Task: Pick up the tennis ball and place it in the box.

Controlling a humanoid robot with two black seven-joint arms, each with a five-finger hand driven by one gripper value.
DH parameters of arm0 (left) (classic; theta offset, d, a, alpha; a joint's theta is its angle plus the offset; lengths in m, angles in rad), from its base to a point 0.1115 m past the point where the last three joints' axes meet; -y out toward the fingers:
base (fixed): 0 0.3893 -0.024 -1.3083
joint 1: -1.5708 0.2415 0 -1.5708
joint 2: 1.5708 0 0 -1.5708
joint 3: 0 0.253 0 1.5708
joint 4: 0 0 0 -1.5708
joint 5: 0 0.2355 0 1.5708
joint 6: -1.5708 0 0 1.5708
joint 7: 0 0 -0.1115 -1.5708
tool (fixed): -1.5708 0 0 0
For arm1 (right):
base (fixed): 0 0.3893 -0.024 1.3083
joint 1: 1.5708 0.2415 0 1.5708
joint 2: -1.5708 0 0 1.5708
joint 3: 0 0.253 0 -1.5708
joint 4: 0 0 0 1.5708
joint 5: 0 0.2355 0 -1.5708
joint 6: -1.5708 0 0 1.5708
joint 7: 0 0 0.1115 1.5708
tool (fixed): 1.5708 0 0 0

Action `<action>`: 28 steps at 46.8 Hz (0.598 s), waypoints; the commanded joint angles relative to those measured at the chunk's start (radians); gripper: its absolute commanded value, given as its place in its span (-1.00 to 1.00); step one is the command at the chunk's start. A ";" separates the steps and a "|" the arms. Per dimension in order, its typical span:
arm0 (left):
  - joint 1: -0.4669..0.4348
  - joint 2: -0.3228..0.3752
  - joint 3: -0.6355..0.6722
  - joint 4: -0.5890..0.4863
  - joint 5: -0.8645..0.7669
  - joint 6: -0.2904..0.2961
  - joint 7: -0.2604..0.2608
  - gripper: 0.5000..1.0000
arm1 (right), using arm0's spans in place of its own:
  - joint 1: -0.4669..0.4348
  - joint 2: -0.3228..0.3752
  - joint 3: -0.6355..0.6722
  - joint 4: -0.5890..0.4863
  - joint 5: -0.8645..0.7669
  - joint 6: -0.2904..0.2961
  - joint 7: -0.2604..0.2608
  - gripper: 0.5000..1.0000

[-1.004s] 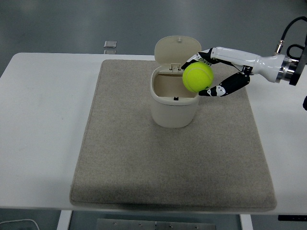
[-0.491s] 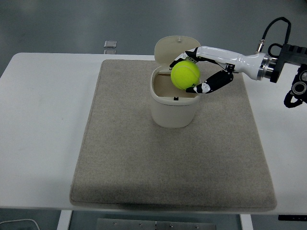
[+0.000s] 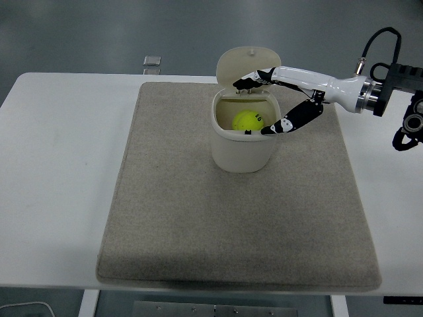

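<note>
The white table (image 3: pixel 59 165) carries a large grey-beige felt mat (image 3: pixel 218 218), spreading out below and to the left of the right hand (image 3: pixel 269 102). Directly under that hand stands the cream plastic box (image 3: pixel 244 146), its hinged lid (image 3: pixel 246 65) tipped up behind the fingers. The hand hangs over the box's mouth with fingers spread apart, gripping nothing. A moment ago it carried the yellow-green tennis ball (image 3: pixel 248 120) above the rim; now the ball lies inside the box, just beneath the open fingers. The placing looks done; only pulling the arm away seems left. A small grey square object (image 3: pixel 152 61) lies far off to the hand's left.
</note>
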 commanded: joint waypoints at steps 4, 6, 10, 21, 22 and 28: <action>0.000 0.000 0.000 0.000 0.000 0.000 0.000 0.97 | -0.002 -0.023 0.018 0.005 0.046 0.075 0.000 0.58; 0.000 0.000 0.000 0.000 0.000 0.000 0.000 0.97 | -0.002 -0.043 0.020 0.005 0.079 0.101 -0.002 0.58; 0.000 0.000 0.000 0.000 0.000 0.000 0.000 0.97 | 0.000 -0.089 0.018 0.004 0.168 0.139 -0.002 0.58; 0.000 0.000 0.000 0.000 0.000 0.000 0.000 0.97 | -0.020 -0.184 0.005 -0.039 0.447 0.243 -0.046 0.58; 0.000 0.000 0.000 0.000 0.000 0.000 0.000 0.97 | -0.026 -0.184 0.005 -0.048 0.466 0.243 -0.049 0.58; 0.000 0.000 0.000 0.000 0.000 0.000 0.000 0.97 | -0.049 -0.172 0.005 -0.129 0.517 0.243 -0.074 0.58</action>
